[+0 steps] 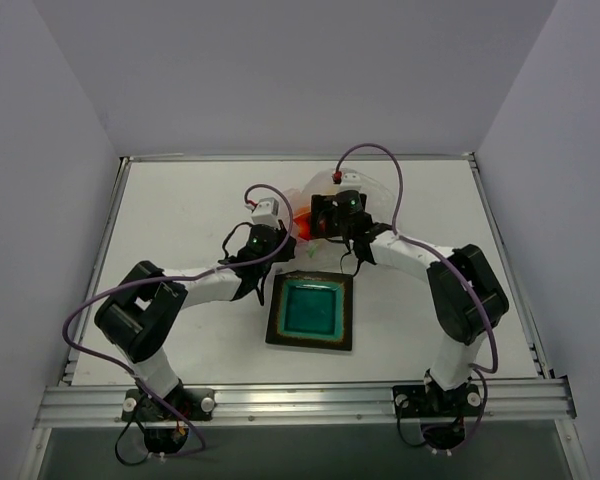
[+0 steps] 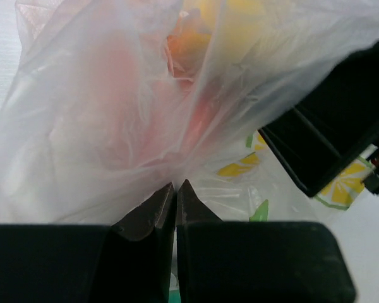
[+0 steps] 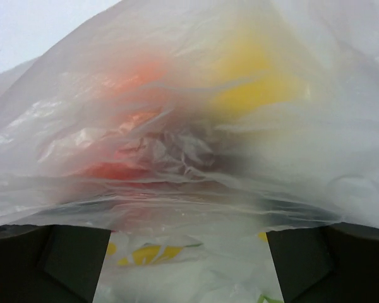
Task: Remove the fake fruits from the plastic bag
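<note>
The plastic bag [image 1: 352,190] lies crumpled at the table's far middle, and both grippers are at it. Through its cloudy film [image 2: 82,126] the fake fruits show only as blurs: a yellow one [image 3: 252,88], an orange-red one [image 3: 136,79] and a red one [image 3: 110,170] lower down. From above, only a red-orange patch [image 1: 305,221] of them is visible. My left gripper [image 2: 175,187] is shut, pinching a fold of the bag at its tips. My right gripper [image 3: 189,259] stands open wide, with bag film [image 3: 196,189] draped across the gap between its fingers [image 3: 57,265].
A square teal plate [image 1: 276,312] with a dark rim sits just in front of the bag, between the two arms. The right gripper's black body [image 2: 328,139] crowds the right side of the left wrist view. The walls of the enclosure stand round the table.
</note>
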Tool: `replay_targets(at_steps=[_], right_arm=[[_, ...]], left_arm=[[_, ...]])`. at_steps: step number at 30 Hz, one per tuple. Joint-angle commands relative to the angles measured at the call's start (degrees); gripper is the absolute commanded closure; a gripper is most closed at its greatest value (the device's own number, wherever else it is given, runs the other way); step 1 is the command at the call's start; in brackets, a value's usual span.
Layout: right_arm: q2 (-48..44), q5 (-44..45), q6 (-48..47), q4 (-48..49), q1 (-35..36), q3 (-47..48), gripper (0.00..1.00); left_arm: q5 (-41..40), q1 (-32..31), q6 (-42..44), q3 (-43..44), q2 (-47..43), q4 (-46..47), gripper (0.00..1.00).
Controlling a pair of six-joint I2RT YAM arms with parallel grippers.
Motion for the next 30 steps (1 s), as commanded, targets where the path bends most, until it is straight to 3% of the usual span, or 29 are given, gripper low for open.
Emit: replay_targets(at_steps=[1,4,12,15,19,22,30], right_arm=[[3.32,0.93,-2.48,-0.70,-0.77,4.08,0.11],[6.22,-2.92,-2.31,-0.79,-1.12,5.14,0.08],[10.10,-2.85,-2.57,0.52,-2.09,7.86,0.11],[10.02,-3.38,-2.83,1.31,-2.35,7.78,0.23],[7.04,-4.44,-3.10,2.72,-2.18,5.94,0.55],[3.27,-4.44,-2.83,2.28,-1.39,3.49,0.60],[-9.92,-5.84,1.03,2.81,1.34,-6.98,0.60]], left_arm=[[1.71,0.38,2.17,0.03,-2.62,2.81,0.98],[2.77,0.30,3.14,0.46,-2.79,2.29,0.98],[3.21,0.03,4.99,0.29,-2.36,2.29,0.98],[3.21,-0.05,5.16,0.38,-1.92,2.29,0.98],[3.04,0.12,4.73,0.55,-1.74,2.55,0.98],[3.12,0.30,3.42,0.82,-1.48,3.08,0.98],[4.18,1.88,0.77,3.19,0.37,2.99,0.98]])
